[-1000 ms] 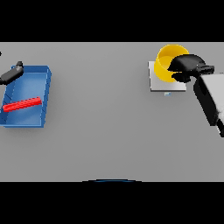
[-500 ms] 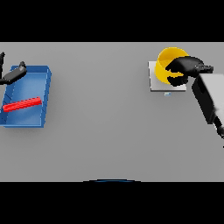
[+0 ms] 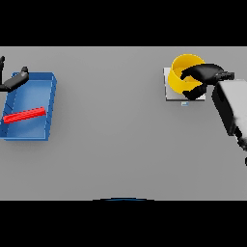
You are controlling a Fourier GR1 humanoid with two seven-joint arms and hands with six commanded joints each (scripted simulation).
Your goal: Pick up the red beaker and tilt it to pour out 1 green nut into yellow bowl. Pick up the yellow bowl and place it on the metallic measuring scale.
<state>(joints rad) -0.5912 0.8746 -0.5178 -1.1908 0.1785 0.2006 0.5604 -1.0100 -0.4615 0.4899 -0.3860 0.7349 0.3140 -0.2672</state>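
Head view: The yellow bowl (image 3: 185, 73) is seen resting on the metallic measuring scale (image 3: 169, 91), at the table's (image 3: 116, 144) far right. The right hand (image 3: 200, 79) is curled round the bowl's near rim, thumb and fingers spread apart, letting go of its wall. The red beaker (image 3: 25, 115) is found lying flat in the blue tray (image 3: 48, 103) at far left. The left hand (image 3: 15, 80) is held at the tray's far corner, fingers relaxed and straight, holding nothing. Placement is judged effectively done; only full release of the bowl is left. No green nut can be made out.
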